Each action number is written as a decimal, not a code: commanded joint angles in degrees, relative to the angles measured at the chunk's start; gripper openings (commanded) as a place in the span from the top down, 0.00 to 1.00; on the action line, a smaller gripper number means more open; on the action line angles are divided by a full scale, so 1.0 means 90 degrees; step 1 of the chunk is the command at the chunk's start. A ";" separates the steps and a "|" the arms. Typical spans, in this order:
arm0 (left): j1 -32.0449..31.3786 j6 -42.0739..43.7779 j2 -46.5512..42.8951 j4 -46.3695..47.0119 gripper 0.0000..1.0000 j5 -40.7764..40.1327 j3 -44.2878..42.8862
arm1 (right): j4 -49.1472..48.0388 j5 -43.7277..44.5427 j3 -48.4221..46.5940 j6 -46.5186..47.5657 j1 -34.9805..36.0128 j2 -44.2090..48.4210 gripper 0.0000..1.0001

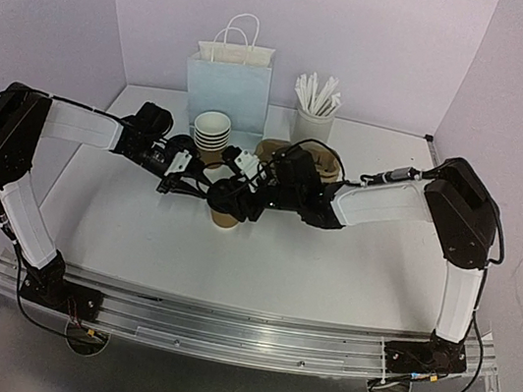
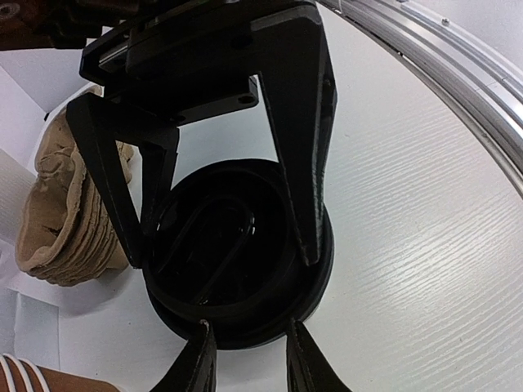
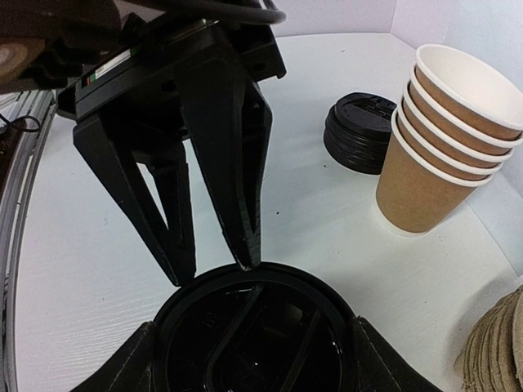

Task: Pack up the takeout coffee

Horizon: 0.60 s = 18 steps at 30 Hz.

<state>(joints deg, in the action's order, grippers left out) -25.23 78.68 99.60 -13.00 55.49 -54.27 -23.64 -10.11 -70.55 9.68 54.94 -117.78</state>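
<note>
Ppr bag [image 1: 227,86], cup stack [image 3: 445,139] & lid pile [image 3: 359,131]

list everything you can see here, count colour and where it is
takeout cup: 1, brown, table centre, between the claws
lid: 1, black, on top of that cup
cup stack: 1 stack of about five, brown with white rims, behind the takeout cup
loose lids: 1 pile, black, beside the cup stack
pulp carriers: 1 stack, tan, right of the cup stack
paper bag: 1, pale blue with white handles, back centre
sticks: 1 bunch, white, upright in a holder right of the bag
table: 1, white
left claw: 1, black, tips at the lid's rim
right claw: 1, black, fingers either side of the lidded cup
</note>
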 commanded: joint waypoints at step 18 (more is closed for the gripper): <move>-0.0715 0.0507 0.0392 -0.0801 0.74 -0.1085 0.0484 | 0.0883 0.0624 0.0304 -0.0504 0.0312 -0.0829 0.39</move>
<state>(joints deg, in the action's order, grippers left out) -25.64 81.72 98.40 -10.53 53.04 -52.47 -26.20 -9.20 -69.83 7.57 55.22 -118.39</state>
